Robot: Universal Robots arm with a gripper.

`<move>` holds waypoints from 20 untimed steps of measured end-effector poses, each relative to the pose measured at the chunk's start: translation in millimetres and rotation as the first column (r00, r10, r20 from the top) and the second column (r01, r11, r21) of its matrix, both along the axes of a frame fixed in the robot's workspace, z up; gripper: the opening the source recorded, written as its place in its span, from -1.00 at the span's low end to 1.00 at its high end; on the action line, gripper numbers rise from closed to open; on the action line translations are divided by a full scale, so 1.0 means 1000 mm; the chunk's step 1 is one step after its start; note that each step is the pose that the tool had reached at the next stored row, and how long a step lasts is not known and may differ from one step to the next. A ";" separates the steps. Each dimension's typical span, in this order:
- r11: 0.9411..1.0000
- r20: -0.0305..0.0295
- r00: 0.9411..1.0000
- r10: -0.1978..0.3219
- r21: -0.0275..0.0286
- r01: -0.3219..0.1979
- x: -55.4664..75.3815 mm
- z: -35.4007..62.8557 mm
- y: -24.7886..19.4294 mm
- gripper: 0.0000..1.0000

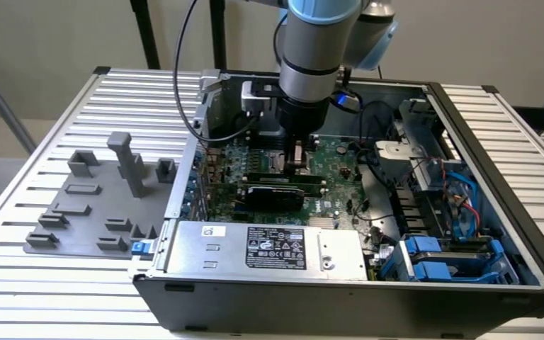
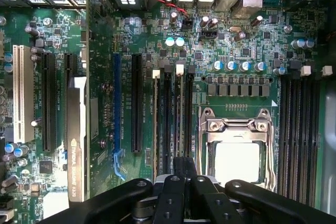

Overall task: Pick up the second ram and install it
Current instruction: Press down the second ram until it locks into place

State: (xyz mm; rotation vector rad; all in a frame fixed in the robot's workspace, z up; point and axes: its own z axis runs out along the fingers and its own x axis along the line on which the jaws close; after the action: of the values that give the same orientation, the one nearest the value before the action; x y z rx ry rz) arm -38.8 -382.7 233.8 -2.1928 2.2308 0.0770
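A ribbed metal surface (image 1: pixel 36 280) carries the open computer case (image 1: pixel 348 297) and a grey holder tray (image 1: pixel 88 212). Your gripper (image 1: pixel 297 164) is down over the motherboard (image 2: pixel 247 51), beside the CPU socket (image 2: pixel 236 150). The fingers (image 2: pixel 170 200) are together. You see one second ram (image 2: pixel 180 114) seated upright in its slot, directly ahead of the fingers

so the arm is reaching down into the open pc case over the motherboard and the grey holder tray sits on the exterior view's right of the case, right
Not quite. The grey holder tray sits on the exterior view's left of the open PC case, not its right, as the exterior view shows. The rest holds: the arm reaches down into the case over the motherboard.
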 end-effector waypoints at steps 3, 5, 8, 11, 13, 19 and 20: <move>1.000 0.000 1.000 0.000 0.000 0.000 0.000 -0.0030 0.0000 -0.79; 1.000 0.000 1.000 0.000 -0.001 0.000 0.000 -0.0046 -0.0001 -0.79; 1.000 0.000 1.000 0.000 0.000 0.000 0.000 -0.0079 0.0000 -0.79; 1.000 0.000 1.000 0.000 0.000 0.000 0.000 -0.0087 0.0000 -0.79; 1.000 0.001 1.000 0.000 0.002 0.000 0.000 -0.0058 0.0002 -0.79; 1.000 -0.001 1.000 0.000 0.000 0.000 0.000 0.0061 0.0000 -0.79; 1.000 -0.001 1.000 0.000 0.000 0.000 0.000 0.0064 0.0000 -0.79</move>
State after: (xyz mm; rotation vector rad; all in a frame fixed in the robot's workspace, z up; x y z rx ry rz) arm -39.1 -382.7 240.2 -2.1930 2.2312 0.0781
